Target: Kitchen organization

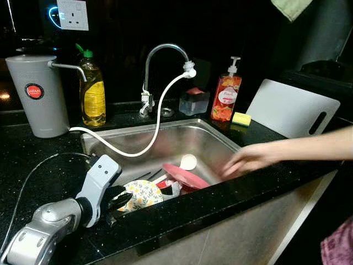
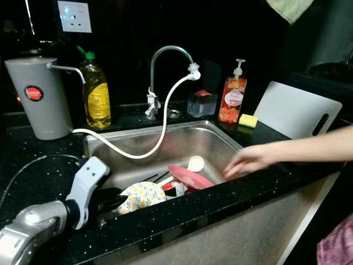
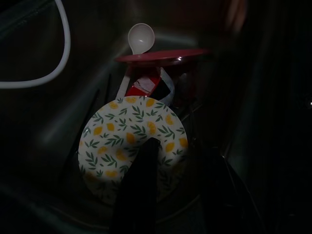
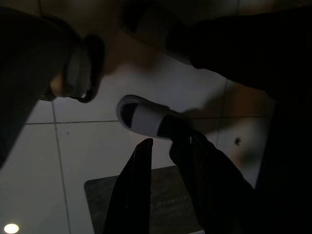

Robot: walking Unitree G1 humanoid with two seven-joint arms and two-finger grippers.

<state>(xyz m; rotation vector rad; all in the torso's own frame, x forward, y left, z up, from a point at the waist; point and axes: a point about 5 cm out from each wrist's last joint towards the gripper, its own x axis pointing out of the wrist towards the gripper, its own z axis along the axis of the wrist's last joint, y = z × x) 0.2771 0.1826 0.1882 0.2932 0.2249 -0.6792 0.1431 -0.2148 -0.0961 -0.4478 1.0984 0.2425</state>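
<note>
A lemon-patterned plate (image 1: pixel 144 193) leans in the near left corner of the steel sink (image 1: pixel 165 131). My left gripper (image 1: pixel 117 203) reaches over the counter edge to it. It stands open, one black finger (image 3: pixel 141 180) lying across the plate's face and the plate's rim between the two. Behind the plate a pink dish (image 1: pixel 185 176) lies tilted with a white spoon (image 1: pixel 188 162) by it and something red beneath. A person's hand (image 1: pixel 248 160) reaches in over the sink's right rim. My right gripper (image 4: pixel 162 146) hangs idle above a tiled floor, fingers slightly apart.
A white hose (image 1: pixel 157 127) droops from the faucet (image 1: pixel 165 51) across the sink. On the black counter stand a grey canister (image 1: pixel 36 94), a yellow soap bottle (image 1: pixel 94 94), an orange dispenser (image 1: pixel 226 96), a sponge (image 1: pixel 241 118) and a leaning white cutting board (image 1: pixel 292 107).
</note>
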